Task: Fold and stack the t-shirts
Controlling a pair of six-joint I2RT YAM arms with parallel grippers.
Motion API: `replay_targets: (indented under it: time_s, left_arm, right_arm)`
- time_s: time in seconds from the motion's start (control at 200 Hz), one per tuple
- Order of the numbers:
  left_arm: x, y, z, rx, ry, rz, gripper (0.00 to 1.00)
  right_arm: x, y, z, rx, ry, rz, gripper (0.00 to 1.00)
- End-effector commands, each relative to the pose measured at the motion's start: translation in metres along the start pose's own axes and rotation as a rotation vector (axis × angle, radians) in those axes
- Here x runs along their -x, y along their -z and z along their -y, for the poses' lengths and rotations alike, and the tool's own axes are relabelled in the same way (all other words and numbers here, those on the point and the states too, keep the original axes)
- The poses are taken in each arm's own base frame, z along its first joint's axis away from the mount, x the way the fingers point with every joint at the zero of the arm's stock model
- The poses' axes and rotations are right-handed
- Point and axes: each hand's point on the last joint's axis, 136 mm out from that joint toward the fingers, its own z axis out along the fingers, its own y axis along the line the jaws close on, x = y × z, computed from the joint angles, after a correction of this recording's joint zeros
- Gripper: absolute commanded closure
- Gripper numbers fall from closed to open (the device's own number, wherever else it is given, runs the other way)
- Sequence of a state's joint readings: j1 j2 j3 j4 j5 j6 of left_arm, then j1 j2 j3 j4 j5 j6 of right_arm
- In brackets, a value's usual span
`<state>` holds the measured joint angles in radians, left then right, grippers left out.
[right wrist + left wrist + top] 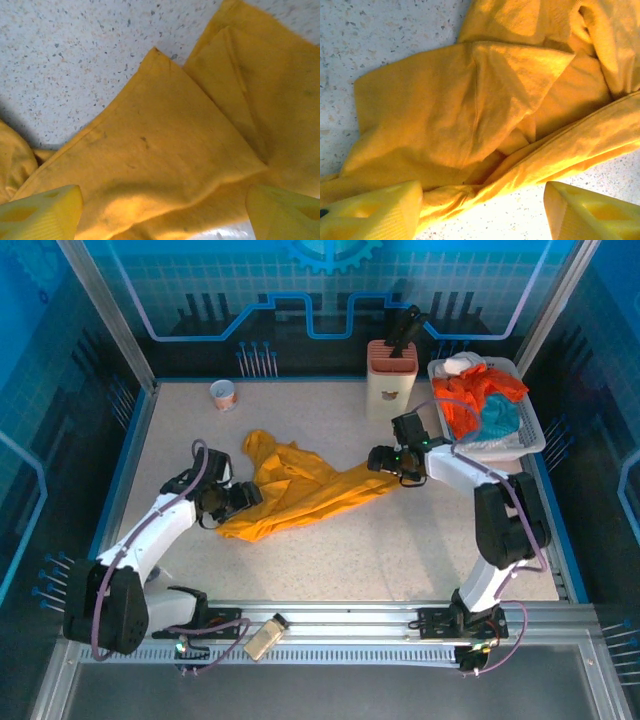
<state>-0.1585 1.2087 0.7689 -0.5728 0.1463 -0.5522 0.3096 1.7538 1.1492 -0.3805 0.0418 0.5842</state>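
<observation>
Tabletop lies bare near me; the yellow shirt sprawls mid-table, long axis running left-near to right-far. I see left gripper and right gripper gaping over its ends.

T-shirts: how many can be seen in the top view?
3. A golden-yellow t-shirt lies crumpled mid-table; an orange-red t-shirt and a teal t-shirt sit in the white basket at far right. Others may be hidden underneath.

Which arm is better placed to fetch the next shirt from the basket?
Right. The right gripper hangs open near the basket on the far right; the left gripper is over the yellow shirt's left end.
</observation>
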Motion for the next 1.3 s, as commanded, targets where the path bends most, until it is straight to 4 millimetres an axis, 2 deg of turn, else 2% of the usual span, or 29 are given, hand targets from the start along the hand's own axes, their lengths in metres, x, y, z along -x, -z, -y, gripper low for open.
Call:
replay_targets:
  time_s: [0.0,0.195,0.315,0.435,0.525,0.61,0.695,0.82,1.001,1.026,1.071,1.091,1.116,1.151,1.201,1.266,1.296]
  left_arm:
    - [-0.010,0.008,-0.007,0.021,0.027,-0.010,0.33]
    - [-0.015,0.013,-0.013,0.027,0.031,0.010,0.33]
    - [-0.015,0.013,-0.017,0.043,0.023,0.010,0.33]
    - [-0.014,0.012,-0.017,0.039,0.022,0.010,0.33]
    - [-0.013,0.012,-0.017,0.043,0.014,0.015,0.34]
    - [-0.009,0.012,-0.016,0.048,-0.001,0.018,0.35]
    - [-0.004,0.011,-0.014,0.056,-0.011,0.021,0.36]
    - [0.001,0.006,-0.013,0.063,-0.025,0.018,0.38]
    - [0.004,-0.005,-0.012,0.072,-0.030,-0.009,0.39]
    - [0.004,-0.007,-0.011,0.068,-0.029,-0.013,0.39]
    - [0.004,-0.009,-0.010,0.062,-0.026,-0.017,0.39]
    - [0.004,-0.010,-0.010,0.058,-0.024,-0.020,0.39]
    - [0.004,-0.012,-0.008,0.054,-0.023,-0.022,0.39]
    - [0.004,-0.013,-0.007,0.049,-0.021,-0.028,0.39]
    - [0.003,-0.014,-0.006,0.044,-0.019,-0.036,0.39]
    - [0.002,-0.014,-0.006,0.040,-0.022,-0.042,0.39]
    - [0.001,-0.014,-0.006,0.043,-0.025,-0.045,0.39]
  right_arm:
    - [0.008,-0.014,-0.009,0.048,-0.044,-0.028,0.17]
    - [0.004,-0.038,-0.009,0.039,-0.070,-0.071,0.24]
    - [0.002,-0.044,-0.008,0.037,-0.070,-0.076,0.31]
    - [0.002,-0.047,-0.008,0.044,-0.066,-0.081,0.50]
    - [0.001,-0.043,-0.011,0.058,-0.064,-0.086,0.73]
    - [0.002,-0.030,-0.014,0.077,-0.061,-0.065,0.91]
    - [0.004,-0.012,-0.013,0.079,-0.057,-0.026,1.00]
    - [0.003,0.013,-0.009,0.070,-0.039,0.014,1.00]
    - [-0.005,0.043,0.008,0.038,-0.032,0.077,1.00]
    - [-0.006,0.044,0.011,0.031,-0.025,0.088,0.88]
    - [-0.007,0.044,0.015,0.026,-0.007,0.094,0.53]
    - [-0.008,0.042,0.016,0.023,-0.003,0.088,0.42]
    - [-0.008,0.040,0.018,0.018,0.000,0.077,0.35]
    - [-0.008,0.036,0.021,0.007,0.001,0.056,0.30]
    - [-0.006,0.030,0.026,-0.011,0.003,0.040,0.30]
    - [-0.005,0.019,0.034,-0.026,-0.017,0.018,0.45]
    - [-0.004,0.013,0.036,-0.025,-0.027,0.009,0.49]
